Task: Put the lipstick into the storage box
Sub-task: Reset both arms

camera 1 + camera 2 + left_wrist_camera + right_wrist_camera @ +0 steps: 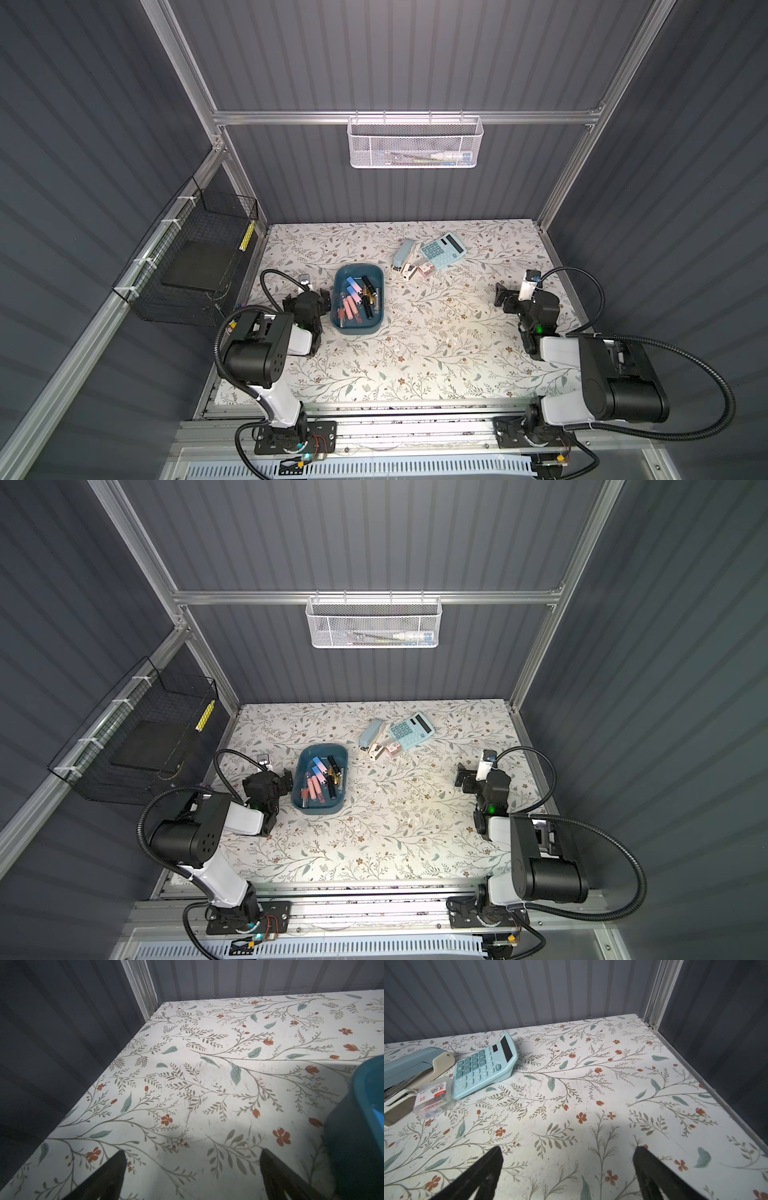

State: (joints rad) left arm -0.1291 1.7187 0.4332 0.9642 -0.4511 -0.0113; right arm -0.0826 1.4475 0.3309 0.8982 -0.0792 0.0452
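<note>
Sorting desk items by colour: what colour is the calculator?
Pale blue calculator, clearest in the right wrist view.

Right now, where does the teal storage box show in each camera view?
In both top views: storage box left of centre.
Left wrist: only its corner, cut off at the frame's edge.
Right wrist: not in it.
Shared landmark: floral tabletop.

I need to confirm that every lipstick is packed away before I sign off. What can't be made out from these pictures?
- Both top views: the lipsticks in the storage box are small and overlapping, so there is no sure count.
- Left wrist view: the picture's edge cuts off the storage box, so its inside is unseen.
- Top views: the contents of the white mesh basket are blurred behind the mesh.
- Right wrist view: the picture's edge cuts off part of the stapler.
</note>
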